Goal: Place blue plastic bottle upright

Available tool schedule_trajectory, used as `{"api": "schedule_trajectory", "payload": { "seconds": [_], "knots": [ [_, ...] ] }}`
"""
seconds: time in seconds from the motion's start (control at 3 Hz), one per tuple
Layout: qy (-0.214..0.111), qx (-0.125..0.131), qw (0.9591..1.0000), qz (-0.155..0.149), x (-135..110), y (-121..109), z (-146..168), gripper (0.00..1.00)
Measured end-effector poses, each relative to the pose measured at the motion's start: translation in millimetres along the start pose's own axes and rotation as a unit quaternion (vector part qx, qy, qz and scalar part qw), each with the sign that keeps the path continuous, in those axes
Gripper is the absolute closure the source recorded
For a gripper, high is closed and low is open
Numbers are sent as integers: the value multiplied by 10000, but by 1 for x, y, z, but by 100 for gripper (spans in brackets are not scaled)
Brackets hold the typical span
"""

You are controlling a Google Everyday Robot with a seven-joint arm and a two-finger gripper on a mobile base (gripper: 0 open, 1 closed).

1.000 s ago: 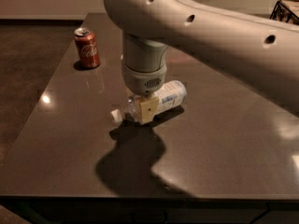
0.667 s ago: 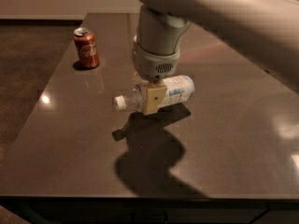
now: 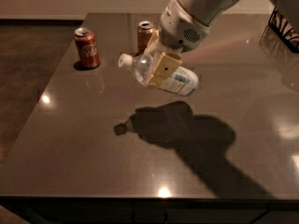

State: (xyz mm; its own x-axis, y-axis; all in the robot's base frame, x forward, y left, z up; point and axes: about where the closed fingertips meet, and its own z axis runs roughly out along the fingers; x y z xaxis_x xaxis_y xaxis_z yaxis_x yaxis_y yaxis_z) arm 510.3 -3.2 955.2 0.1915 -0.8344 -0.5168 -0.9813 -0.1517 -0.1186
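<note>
We see the gripper (image 3: 158,71) clamped across the bottle (image 3: 181,81) near its shoulder, holding it tilted above the table (image 3: 84,143), cap up-left. We judge it light, thin-walled and slick, so a gentle mid-body hold suits it.

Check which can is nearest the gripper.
The gold-brown can, just behind the gripper holding the bottle above the table; the red can stands farther left.
</note>
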Motion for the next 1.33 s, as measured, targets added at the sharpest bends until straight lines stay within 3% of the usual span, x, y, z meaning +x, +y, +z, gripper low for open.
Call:
{"api": "schedule_trajectory", "payload": {
  "seconds": [0.33, 0.67, 1.0, 1.33],
  "knots": [
    [-1022, 12, 9932, 566, -4, -13, -13, 100],
    [-1850, 119, 9775, 1002, -5, -22, -24, 100],
    [-2421, 308, 9612, 1286, -2, -28, -30, 100],
    [-2970, 485, 9410, 1549, 5, -33, -30, 100]
  ]
}}
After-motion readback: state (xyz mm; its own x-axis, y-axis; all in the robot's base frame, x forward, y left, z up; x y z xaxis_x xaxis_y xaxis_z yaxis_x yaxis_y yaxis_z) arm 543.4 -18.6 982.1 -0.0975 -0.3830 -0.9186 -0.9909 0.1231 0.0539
